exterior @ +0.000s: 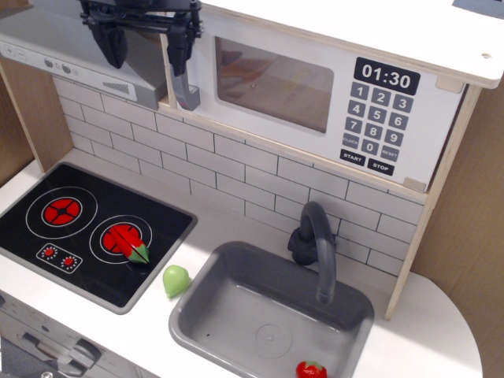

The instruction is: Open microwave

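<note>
White brick-pattern tiles [236, 169] back a toy kitchen, with wooden side panels at the left and right edges of the frame. Across the upper middle and upper right sits the microwave [315, 87], its white door shut flat against the cabinet. A clear window [272, 83] shows a dim interior, and to its right a black clock display [386, 76] reads 01:30 above a dark keypad [374, 126]. The grey bar handle [183, 87] stands upright at the door's left edge.

At the upper left of the frame the black gripper [146, 43] hangs down from above, its fingers spread apart with nothing between them. The right finger [179, 49] overlaps the upper part of the handle; whether it touches it cannot be told. The left finger [113, 43] hangs in front of the grey-white range hood [71, 59], which carries small knobs along its front.

Lower left lies a black cooktop [87, 228] with two red burners; a small red and green toy piece [138, 252] rests on the nearer burner. Just beside the cooktop's right corner, on the white counter [425, 346], sits a pale green toy fruit [176, 279]. The grey sink [268, 315] fills the lower middle, with a dark grey faucet [317, 244] curving over it. A red toy strawberry [311, 369] lies in the sink at the bottom edge.
</note>
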Available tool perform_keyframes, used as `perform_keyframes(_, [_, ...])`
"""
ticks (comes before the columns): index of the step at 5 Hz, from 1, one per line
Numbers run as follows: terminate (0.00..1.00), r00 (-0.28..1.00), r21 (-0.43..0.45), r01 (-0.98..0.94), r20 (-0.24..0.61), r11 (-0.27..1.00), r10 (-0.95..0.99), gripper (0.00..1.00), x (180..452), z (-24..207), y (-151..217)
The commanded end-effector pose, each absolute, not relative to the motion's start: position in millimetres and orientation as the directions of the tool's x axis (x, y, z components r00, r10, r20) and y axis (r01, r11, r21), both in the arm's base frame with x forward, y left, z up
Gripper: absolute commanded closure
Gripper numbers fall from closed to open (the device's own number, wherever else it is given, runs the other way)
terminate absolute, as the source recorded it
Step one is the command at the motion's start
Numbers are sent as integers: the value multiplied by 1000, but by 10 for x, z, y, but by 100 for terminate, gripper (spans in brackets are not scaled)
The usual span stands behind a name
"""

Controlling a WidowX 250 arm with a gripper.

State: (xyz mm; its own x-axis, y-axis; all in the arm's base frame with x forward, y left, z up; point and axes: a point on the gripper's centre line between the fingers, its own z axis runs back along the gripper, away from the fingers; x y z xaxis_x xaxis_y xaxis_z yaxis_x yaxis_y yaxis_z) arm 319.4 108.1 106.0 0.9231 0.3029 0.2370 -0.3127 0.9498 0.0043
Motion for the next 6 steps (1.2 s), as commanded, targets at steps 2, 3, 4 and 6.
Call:
perform_keyframes(2, [0,929,-81,-216,291,973,231,0,3459,1189,1042])
perform_keyframes(3, [0,919,-99,-212,319,972,232,0,3500,1178,1003])
perform_keyframes(4, [0,908,-73,-201,361,977,214,0,3553,1168,1017])
perform_keyframes(6, [0,883,-110,-209,406,972,235,100,3544,1146,1019])
